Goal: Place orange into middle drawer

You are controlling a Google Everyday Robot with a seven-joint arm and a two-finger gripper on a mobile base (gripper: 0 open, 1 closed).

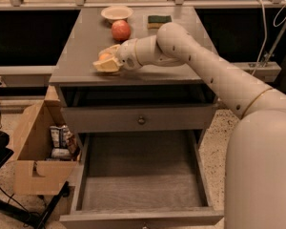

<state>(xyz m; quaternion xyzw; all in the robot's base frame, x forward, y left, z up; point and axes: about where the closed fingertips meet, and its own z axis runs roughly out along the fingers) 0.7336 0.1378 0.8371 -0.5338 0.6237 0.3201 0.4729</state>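
Item, far left: cardboard box (32, 176) on the floor beside the desk (81, 51), open-topped, with packets (62, 141) inside; not part of the task. Item, left half of the desk top: end effector (106, 64), set low against the surface near the front edge, its pale fingers (103, 67) drawn in around the orange (105, 57), which shows between them; judged to be gripping it, with the fruit at or just above the desk top. Handling note for the orange: small, round, smooth-skinned, probably light and firm with slight give; liable to roll or slip out if pinched off-centre, and to bruise if squeezed hard. Best held across its widest part, one finger on each side, with moderate pressure. Item, rear of the desk: shallow bowl (117, 13), and in front of it a red-and-yellow apple (120, 30), near the end effector but apart from it; to be left alone. Item, below the desk top: upper drawer (105, 120), partly open. Item, beneath that: middle drawer (138, 175), pulled out, grey floor bare; the orange goes here, set down low so that it cannot roll. Item, rear right: dark green sponge (159, 19). Item, right: arm (205, 66), reaching across from the robot's body.
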